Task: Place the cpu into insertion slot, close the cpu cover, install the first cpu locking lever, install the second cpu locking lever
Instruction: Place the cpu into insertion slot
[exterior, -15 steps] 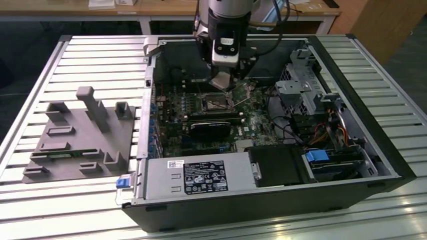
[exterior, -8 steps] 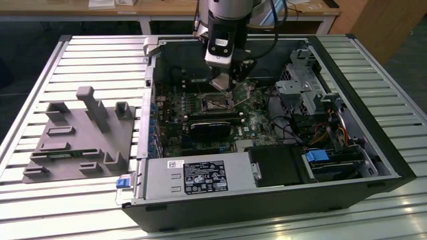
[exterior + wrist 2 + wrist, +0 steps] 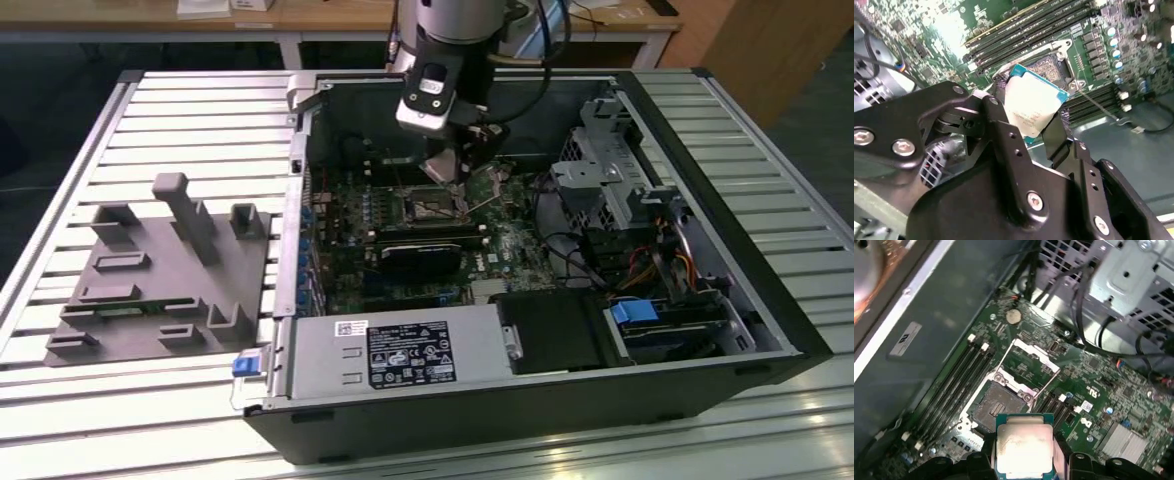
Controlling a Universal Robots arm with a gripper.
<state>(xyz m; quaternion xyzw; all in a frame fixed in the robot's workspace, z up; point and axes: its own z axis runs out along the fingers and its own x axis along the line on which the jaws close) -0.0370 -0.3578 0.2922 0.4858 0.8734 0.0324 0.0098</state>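
Gripper (image 3: 1029, 127) hovering above the insertion slot (image 3: 999, 407), clamped shut on the cpu (image 3: 1024, 447). Seating it well likely means squaring the chip to the slot, keeping it level and lowering gently. The cpu sits between the fingers (image 3: 1004, 135), pinched by opposite edges, just short of the slot. The cpu cover (image 3: 1038, 354) stands flipped open beyond the slot.

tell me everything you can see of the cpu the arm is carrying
The small flat square cpu chip has a pale silvery metal top with faint marks, set on a thin teal-green board that shows as a border round its edges. The black tool clamps it on two opposite sides, and nothing else touches it. It hangs over the motherboard, close to the open square insertion slot with the dark centre, not seated in it.
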